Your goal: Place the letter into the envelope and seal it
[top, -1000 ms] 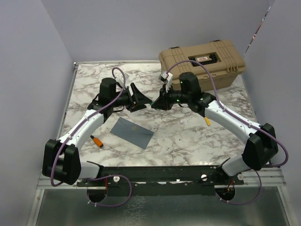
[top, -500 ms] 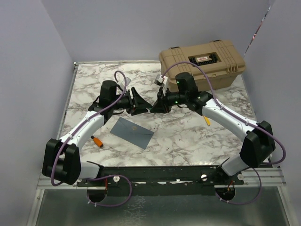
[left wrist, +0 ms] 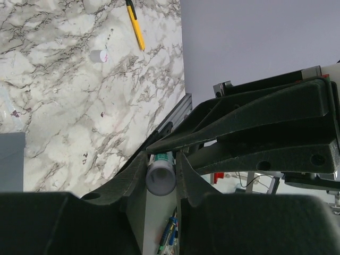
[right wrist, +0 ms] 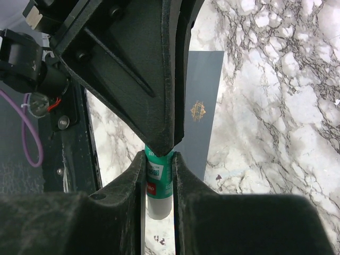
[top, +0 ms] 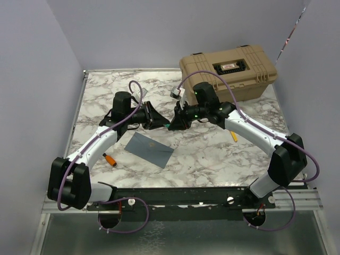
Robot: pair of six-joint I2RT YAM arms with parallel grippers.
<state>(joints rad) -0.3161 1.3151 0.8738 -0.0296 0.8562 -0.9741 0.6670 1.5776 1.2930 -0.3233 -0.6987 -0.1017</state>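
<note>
The slate-grey envelope (top: pixel 150 149) lies flat on the marble table, in front of both grippers; its gold centre mark shows in the right wrist view (right wrist: pixel 204 106). The letter is out of view. Above the table's middle my right gripper (top: pixel 174 122) is shut on a green-labelled glue stick (right wrist: pixel 159 183). My left gripper (top: pixel 163 122) faces it tip to tip. Its fingers press both sides of the stick's pale end (left wrist: pixel 160 179). That same left gripper (left wrist: pixel 161 158) fills the top of the right wrist view.
A tan hard case (top: pixel 228 66) stands at the back right. A yellow pen (top: pixel 234 136) lies under the right arm, and a small white cap (left wrist: pixel 98 56) near it. An orange item (top: pixel 109 159) lies left of the envelope.
The left gripper's jaws have narrowed from wide open onto the glue stick's end. The right arm has carried the stick a little to the left, toward the left gripper.
</note>
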